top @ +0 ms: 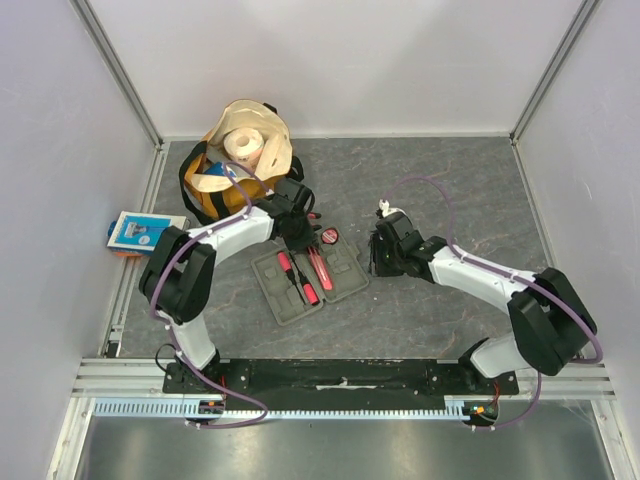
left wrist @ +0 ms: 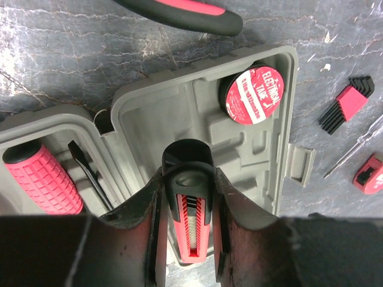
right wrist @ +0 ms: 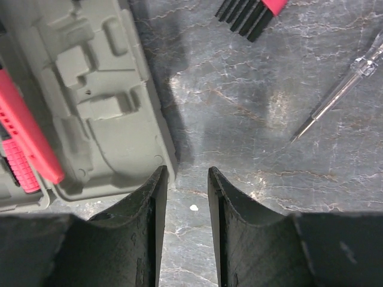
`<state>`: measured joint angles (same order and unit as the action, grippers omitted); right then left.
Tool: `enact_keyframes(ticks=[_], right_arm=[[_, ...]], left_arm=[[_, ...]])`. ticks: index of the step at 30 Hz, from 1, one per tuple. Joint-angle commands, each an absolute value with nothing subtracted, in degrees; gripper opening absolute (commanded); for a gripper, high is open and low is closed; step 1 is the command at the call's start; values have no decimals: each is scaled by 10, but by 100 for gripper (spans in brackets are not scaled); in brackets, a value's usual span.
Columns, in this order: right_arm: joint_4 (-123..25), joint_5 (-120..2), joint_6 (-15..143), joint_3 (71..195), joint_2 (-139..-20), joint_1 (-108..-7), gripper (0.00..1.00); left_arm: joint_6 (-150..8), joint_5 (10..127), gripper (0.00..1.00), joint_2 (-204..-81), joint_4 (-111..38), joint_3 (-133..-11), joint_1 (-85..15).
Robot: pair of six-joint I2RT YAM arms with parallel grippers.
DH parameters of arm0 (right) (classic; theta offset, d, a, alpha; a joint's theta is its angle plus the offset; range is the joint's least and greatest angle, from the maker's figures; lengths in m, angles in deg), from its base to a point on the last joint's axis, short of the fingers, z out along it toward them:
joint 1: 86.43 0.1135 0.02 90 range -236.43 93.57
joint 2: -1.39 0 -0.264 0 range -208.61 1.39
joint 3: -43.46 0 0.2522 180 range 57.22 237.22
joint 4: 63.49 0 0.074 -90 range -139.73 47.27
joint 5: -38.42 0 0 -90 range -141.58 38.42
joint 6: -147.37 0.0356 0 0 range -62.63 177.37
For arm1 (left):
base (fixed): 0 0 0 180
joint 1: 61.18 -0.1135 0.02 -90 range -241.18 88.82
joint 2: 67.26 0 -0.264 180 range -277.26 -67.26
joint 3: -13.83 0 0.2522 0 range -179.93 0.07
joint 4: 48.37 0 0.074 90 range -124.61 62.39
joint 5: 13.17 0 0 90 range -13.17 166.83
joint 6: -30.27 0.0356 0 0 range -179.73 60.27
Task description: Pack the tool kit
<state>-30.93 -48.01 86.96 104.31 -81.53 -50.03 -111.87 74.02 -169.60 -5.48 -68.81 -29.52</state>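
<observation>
Trouble lies in the placing: the left gripper (left wrist: 188,176) pinches a red-and-black tool (left wrist: 192,230) above the open grey case (left wrist: 179,113) at mid-table, and released askew it may ride the moulded ridges instead of seating. The right gripper (right wrist: 185,173), fingers narrowly apart and empty, hangs just right of the case and could nudge it.

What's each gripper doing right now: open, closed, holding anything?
Left gripper: closed on a red-and-black utility knife.
Right gripper: slightly open, holding nothing.
</observation>
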Motion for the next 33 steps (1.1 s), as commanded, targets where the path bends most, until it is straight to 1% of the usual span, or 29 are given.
enact_keyframes(ticks=[1,8,14,26,30,32,33], right_arm=[[-352,-472,838,1042,-775,-481,41],[-372,-474,800,1062,-781,-442,50],[-385,-484,799,1074,-805,-434,51],[-399,-514,779,1101,-845,-419,54],[-409,-529,777,1111,-864,-413,53],[-414,-540,776,1115,-875,-410,49],[-422,-546,774,1116,-881,-407,44]], left_arm=[[-1174,794,2,-1696,-85,-696,-280],[-1184,828,2,-1705,-74,-692,-257],[-1177,888,2,-1693,-60,-685,-239],[-1189,882,2,-1726,-44,-704,-239],[-1191,886,8,-1733,-21,-711,-238],[-1189,886,13,-1737,-11,-717,-239],[-1189,886,17,-1738,-6,-719,-239]])
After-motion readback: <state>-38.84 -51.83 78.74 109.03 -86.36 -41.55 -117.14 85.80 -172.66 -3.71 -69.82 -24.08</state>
